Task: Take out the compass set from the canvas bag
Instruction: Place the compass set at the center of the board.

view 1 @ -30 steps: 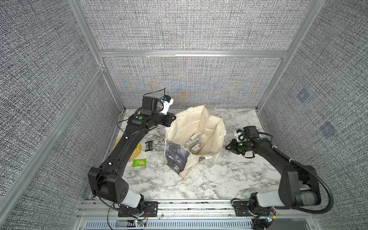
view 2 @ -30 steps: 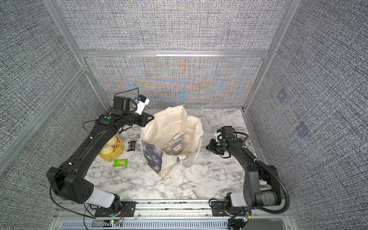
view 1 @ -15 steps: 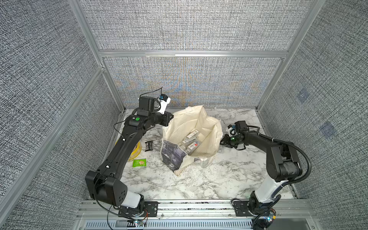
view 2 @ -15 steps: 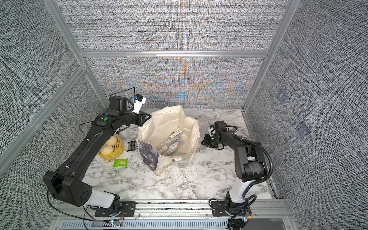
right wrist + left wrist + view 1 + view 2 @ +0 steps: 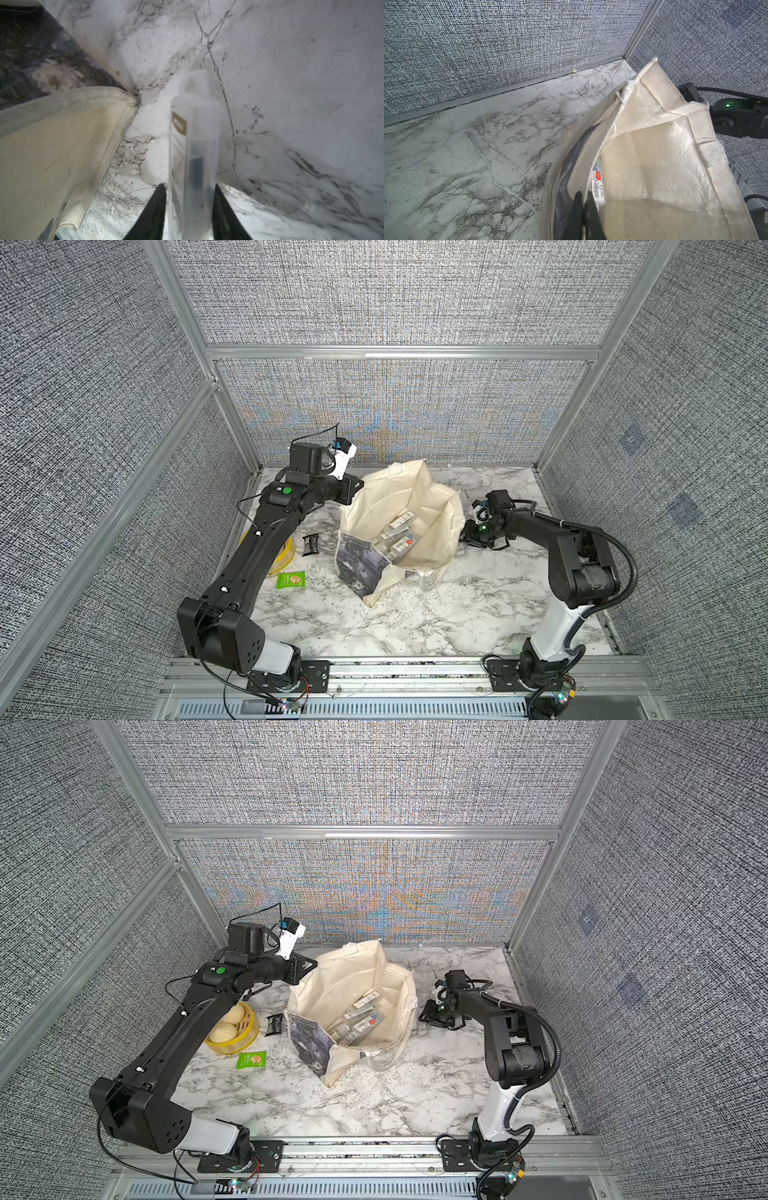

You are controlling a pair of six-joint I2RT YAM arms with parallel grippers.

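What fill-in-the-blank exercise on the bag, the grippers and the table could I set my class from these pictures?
1. The rim of the canvas bag is pinched by the shut gripper of the ___ arm.
2. The clear plastic case between the right gripper's fingers lies (inside/outside) ___ the bag.
3. The small packet near the yellow basket is ___ in colour.

Missing words: left; outside; green.

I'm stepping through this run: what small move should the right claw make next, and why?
Probably open the right claw fully and lift away: the clear compass case lies on the marble table outside the canvas bag, and a gap shows between it and the claw.
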